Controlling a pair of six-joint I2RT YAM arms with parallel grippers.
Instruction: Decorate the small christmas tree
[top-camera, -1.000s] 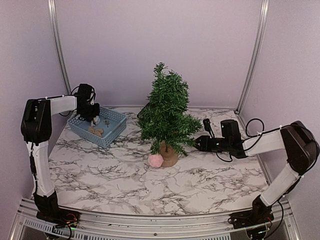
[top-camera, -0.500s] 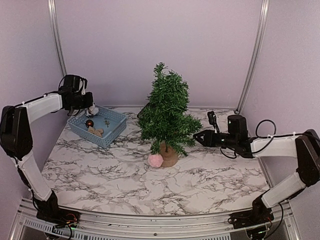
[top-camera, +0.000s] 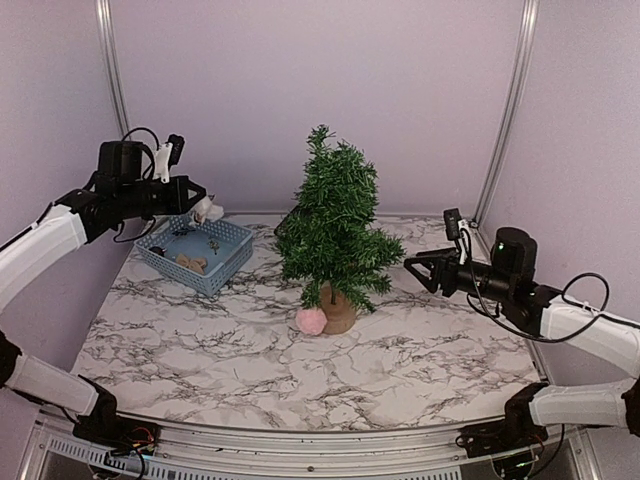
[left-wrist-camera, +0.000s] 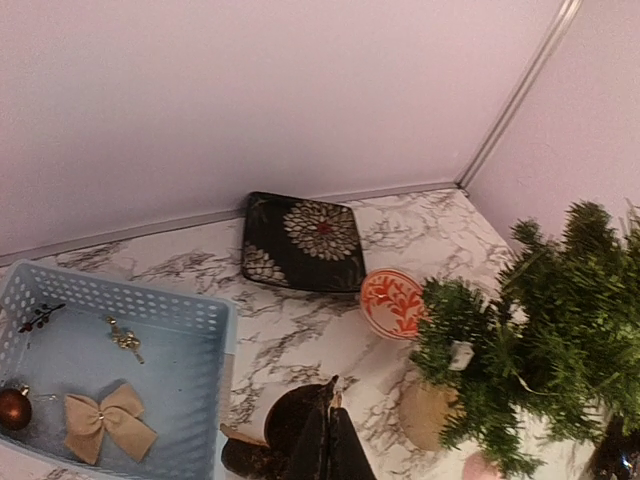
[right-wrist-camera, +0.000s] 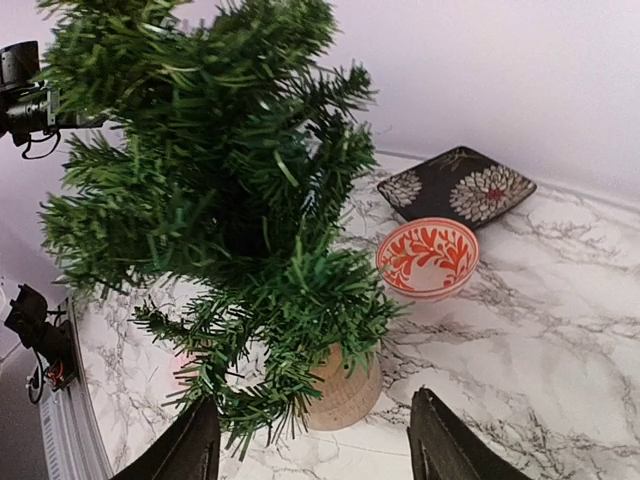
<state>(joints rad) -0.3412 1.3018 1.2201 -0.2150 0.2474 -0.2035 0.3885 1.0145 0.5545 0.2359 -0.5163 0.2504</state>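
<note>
Top external view: the small christmas tree stands upright mid-table on its tan stump base. A pink pompom rests against the base on its near-left side.
Tree, weight: treat it as light and top-heavy; a sideways shove on a branch could probably tip or slide it.
Tree, branches: the bristly needles look springy. Expect them to bend under your finger and spring back, so hook an ornament over a tip or push it deep.
Tree, where to hold: if you must steady it, take the stump, not the foliage.
Right gripper: jaws spread with nothing between them, level with the lower branches and just beside their right-hand tips.
Left gripper: fingers pressed together, raised above the blue basket. A small pale thing sits at its tips; it is pinched.
Basket contents: the left wrist view shows a tan bow and a brown bauble.
</note>
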